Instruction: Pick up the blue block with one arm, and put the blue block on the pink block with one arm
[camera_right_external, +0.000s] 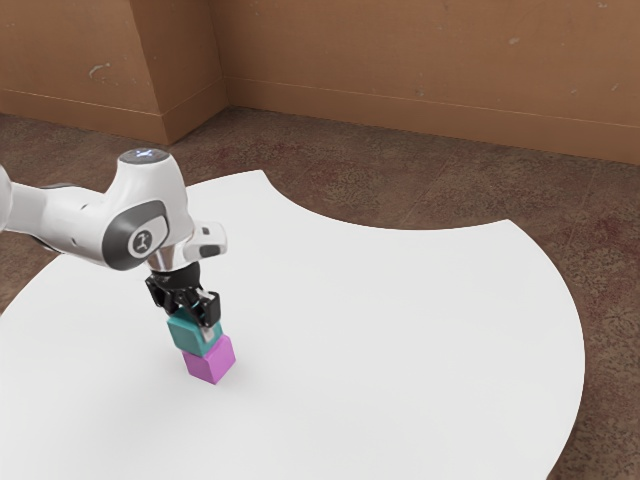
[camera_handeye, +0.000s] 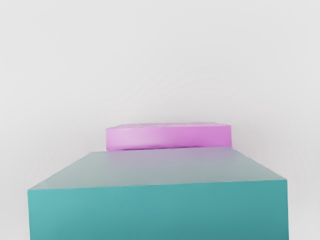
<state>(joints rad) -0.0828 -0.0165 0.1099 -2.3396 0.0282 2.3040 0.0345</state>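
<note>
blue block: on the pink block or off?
On. The blue block sits atop the pink block, no gap showing between them in the exterior view; the gripper is shut on it.

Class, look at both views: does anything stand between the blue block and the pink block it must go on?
Nothing visible does. The claw holds the blue block directly over the pink block, and the two look in contact, or nearly so, on the white table.
</note>
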